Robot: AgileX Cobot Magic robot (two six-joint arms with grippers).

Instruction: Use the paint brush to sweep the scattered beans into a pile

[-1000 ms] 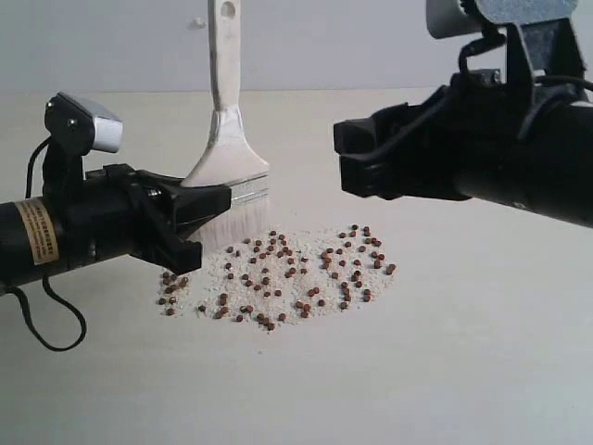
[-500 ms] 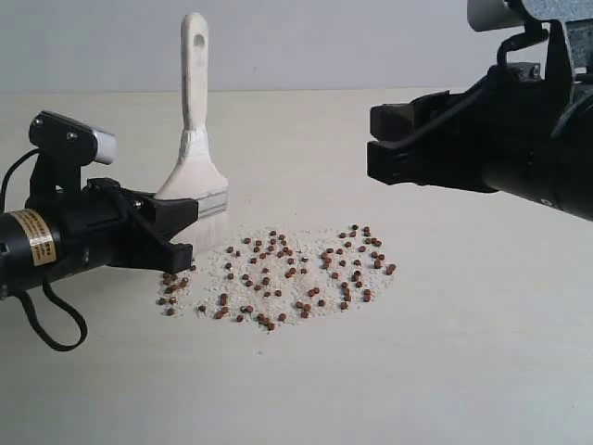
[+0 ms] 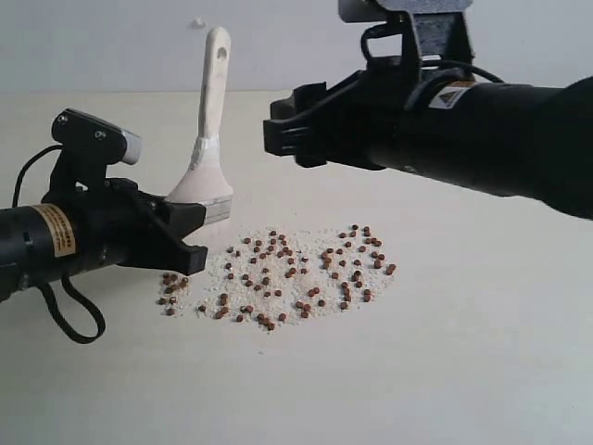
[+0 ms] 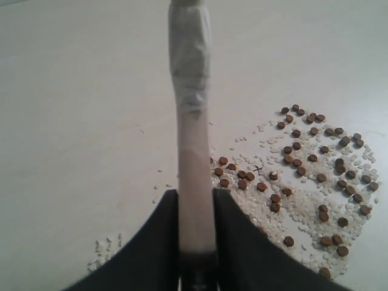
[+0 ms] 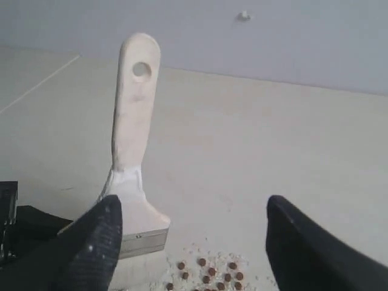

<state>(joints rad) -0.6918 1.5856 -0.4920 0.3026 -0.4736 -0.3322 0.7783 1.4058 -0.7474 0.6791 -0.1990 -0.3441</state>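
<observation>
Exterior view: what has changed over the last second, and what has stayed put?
The right gripper swung left across the middle toward the brush handle, jaws wide open, not gripping it. The left gripper, clamped on the brush near its metal band, carried it lower and leftward, and the handle now leans slightly right. Nothing was newly grasped or released. The beans lie as before, unswept.

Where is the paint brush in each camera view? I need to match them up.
Exterior: paint brush upright, left of centre, held low by the left pincer.
Left wrist: paint brush edge-on, clamped between the pincer's fingers.
Right wrist: paint brush broadside, handle hole showing, beyond the open right pincer.
Shared landmark: the beans by its bristle end.
</observation>
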